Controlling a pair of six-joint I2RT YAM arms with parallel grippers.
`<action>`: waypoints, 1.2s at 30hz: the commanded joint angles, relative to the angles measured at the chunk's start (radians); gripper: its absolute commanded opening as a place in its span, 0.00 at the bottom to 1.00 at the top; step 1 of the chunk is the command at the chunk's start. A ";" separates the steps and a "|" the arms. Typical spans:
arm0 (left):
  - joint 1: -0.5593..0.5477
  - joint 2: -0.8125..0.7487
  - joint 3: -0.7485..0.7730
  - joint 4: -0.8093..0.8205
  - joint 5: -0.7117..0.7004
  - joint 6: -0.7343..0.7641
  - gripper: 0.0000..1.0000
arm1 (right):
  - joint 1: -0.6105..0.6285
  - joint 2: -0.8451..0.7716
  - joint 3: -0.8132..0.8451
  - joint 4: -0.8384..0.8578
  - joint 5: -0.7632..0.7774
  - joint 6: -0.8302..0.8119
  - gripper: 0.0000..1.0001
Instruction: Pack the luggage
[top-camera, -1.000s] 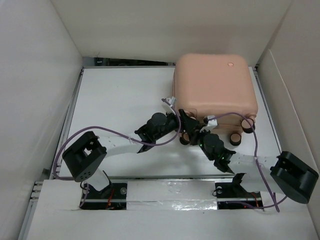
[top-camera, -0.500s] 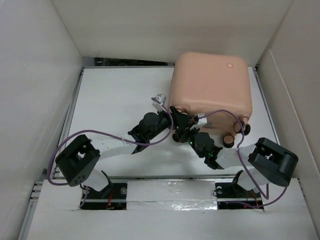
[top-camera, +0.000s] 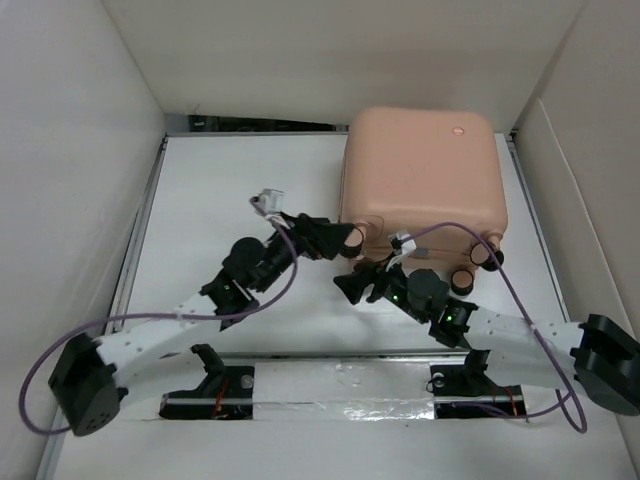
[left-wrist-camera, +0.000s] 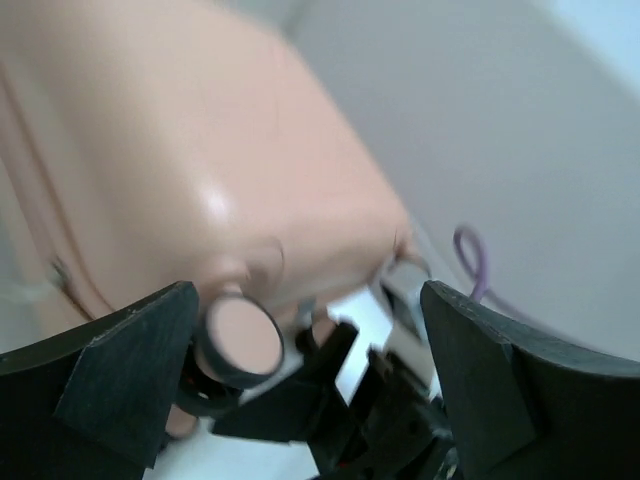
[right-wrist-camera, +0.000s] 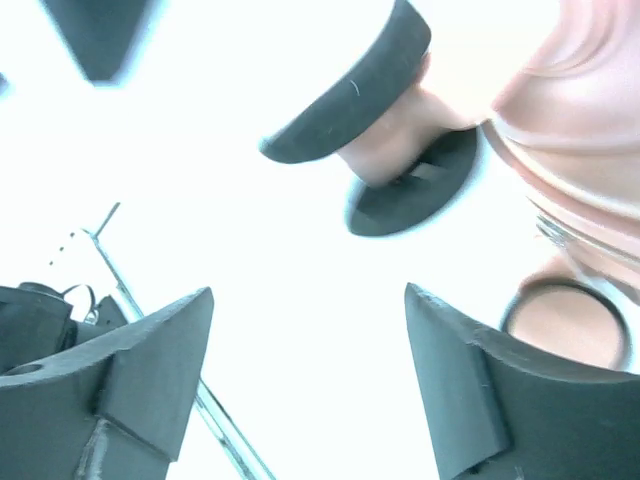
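L gripper (top-camera: 340, 240): jaws wide, empty, at luggage (top-camera: 420, 170) 7 o'clock corner, wheel (left-wrist-camera: 240, 340) just ahead. R gripper (top-camera: 352, 285): wide, empty, at 6 o'clock of L. Luggage shut, table (top-camera: 230, 190) 1 o'clock.

The right gripper (top-camera: 353, 285) is pulling back toward the near side, away from the luggage (top-camera: 420, 170). The left gripper (top-camera: 338, 238) is moving left, away from the luggage's near-left corner, jaws spread.

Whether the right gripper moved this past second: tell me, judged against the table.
Yes. The right gripper has pulled back from the luggage toward the near edge of the table, and a little leftward.
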 joint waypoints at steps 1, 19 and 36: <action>0.058 -0.195 -0.035 -0.078 -0.199 0.111 0.91 | 0.001 -0.076 0.039 -0.267 0.053 -0.012 0.87; 0.012 0.066 -0.270 0.256 0.091 0.142 0.05 | -0.094 -0.035 0.383 -0.663 0.174 -0.110 1.00; -0.047 0.438 -0.103 0.459 0.054 0.190 0.33 | -0.210 0.166 0.518 -0.603 0.021 -0.161 0.62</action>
